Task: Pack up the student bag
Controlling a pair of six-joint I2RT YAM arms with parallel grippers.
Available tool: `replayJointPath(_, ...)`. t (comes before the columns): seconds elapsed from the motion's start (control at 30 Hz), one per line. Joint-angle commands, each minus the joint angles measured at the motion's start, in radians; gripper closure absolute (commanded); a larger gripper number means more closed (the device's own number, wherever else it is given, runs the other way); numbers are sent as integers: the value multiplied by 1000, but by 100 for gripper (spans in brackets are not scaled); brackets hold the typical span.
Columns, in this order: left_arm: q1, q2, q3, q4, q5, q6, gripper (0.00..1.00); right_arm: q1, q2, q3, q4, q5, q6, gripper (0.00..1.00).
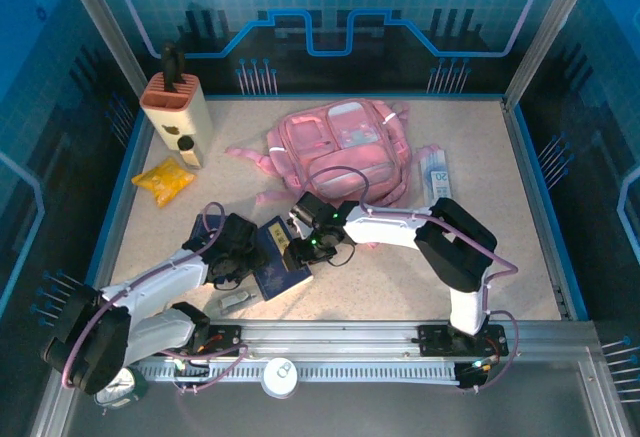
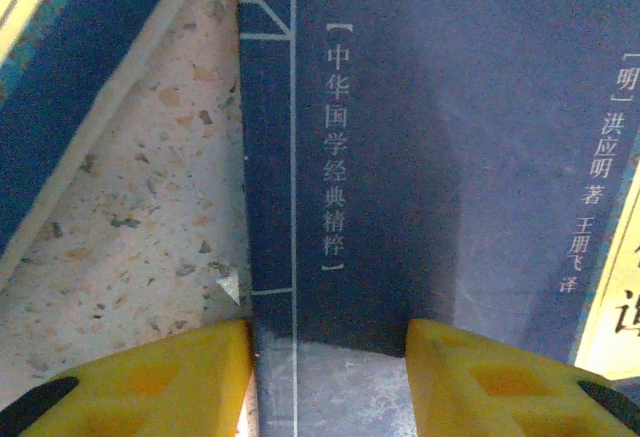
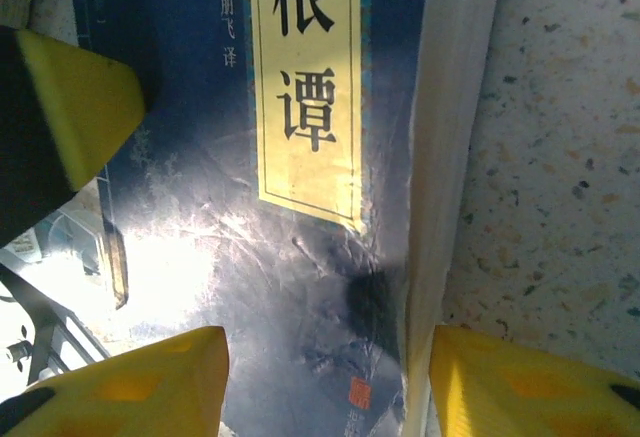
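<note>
Pink backpack (image 1: pixel 338 145) lies flat, front side up, at far-middle of the table (image 1: pixel 520 247). Soft fabric, slumped, w/ pale front pockets & zips. Pink straps splay out on the left & near side. Can't tell if it's open or zipped.

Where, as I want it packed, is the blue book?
In the top view the blue book lies flat on the table near centre, between the left gripper and right gripper, just nearer than the pink student bag.
</note>
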Motion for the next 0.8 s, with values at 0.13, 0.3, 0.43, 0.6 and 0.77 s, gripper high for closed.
replayJointPath(0.13, 8, 39, -20, 20, 18, 11, 54, -3, -74, 38, -10, -60, 28, 49)
replayJointPath(0.3, 7, 41, -25, 31, 21, 4, 54, -9, -77, 25, -12, -71, 37, 55)
replayJointPath(0.43, 7, 42, -26, 40, 28, 1, 54, -18, -66, 15, -19, -66, 49, 60)
replayJointPath(0.6, 7, 43, -26, 47, 31, 1, 54, -25, -39, 13, -17, -88, 67, 64)
replayJointPath(0.77, 7, 48, -32, 66, 43, -8, 54, -24, -20, 21, -17, -89, 80, 66)
